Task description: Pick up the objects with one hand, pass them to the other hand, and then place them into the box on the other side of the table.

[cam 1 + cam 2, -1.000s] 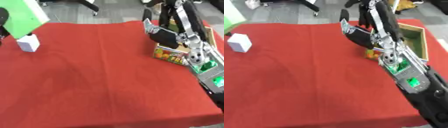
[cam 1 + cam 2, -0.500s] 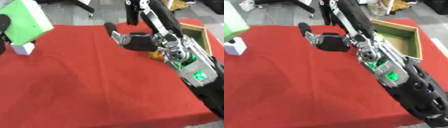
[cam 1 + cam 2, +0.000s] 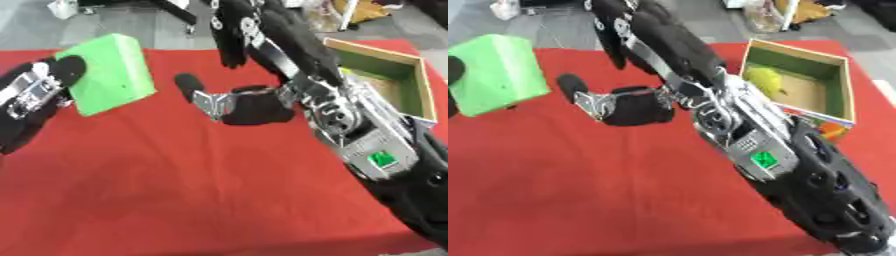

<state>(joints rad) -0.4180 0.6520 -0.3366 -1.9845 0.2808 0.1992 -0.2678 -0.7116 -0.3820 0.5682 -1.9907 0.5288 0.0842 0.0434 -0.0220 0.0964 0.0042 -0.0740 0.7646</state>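
The left eye view shows the left hand (image 3: 39,87) clasping the green block (image 3: 109,72); right hand (image 3: 241,102) spread.

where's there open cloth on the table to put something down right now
The near red cloth is bare, from the left hand holding the green block across to the right forearm. The middle is crowded by the right hand; the box fills the far right.

Grey floor (image 3: 131,20) beyond the table (red cloth (image 3: 175,190) over it).
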